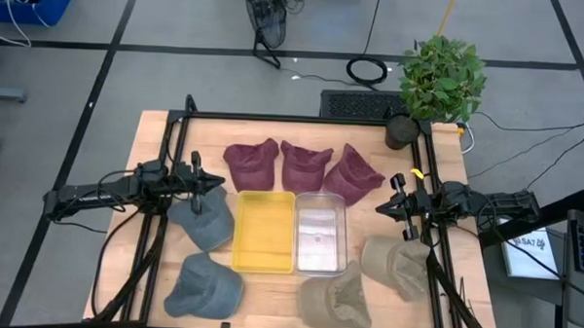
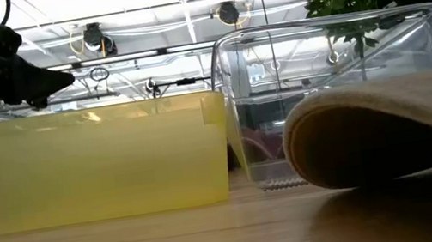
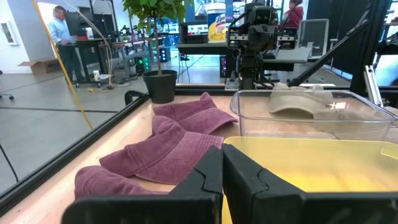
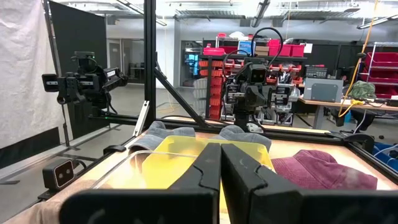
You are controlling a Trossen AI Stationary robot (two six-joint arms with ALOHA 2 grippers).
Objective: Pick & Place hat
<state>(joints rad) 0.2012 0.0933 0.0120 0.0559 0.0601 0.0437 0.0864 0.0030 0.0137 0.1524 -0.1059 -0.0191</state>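
Three maroon hats [image 1: 305, 165] lie in a row at the table's far middle. Two grey-blue hats [image 1: 202, 222] [image 1: 203, 287] lie on the left, and two beige hats [image 1: 396, 263] [image 1: 336, 300] lie on the near right. My left gripper [image 1: 213, 186] is shut and hovers over the far edge of the upper grey hat, pointing right toward the yellow bin [image 1: 265, 194]. My right gripper [image 1: 383, 208] is shut and hovers between the right maroon hat [image 1: 352, 174] and the upper beige hat, pointing left. In the low view my left gripper [image 2: 61, 76] stands above the bin's rim.
The yellow bin [image 3: 323, 162] and the clear bin [image 3: 311, 118] stand side by side at the table's middle. A potted plant [image 1: 441, 77] sits at the far right corner. Black frame rails [image 1: 176, 131] run along the table's edges. A beige hat [image 2: 390, 124] lies close to the low camera.
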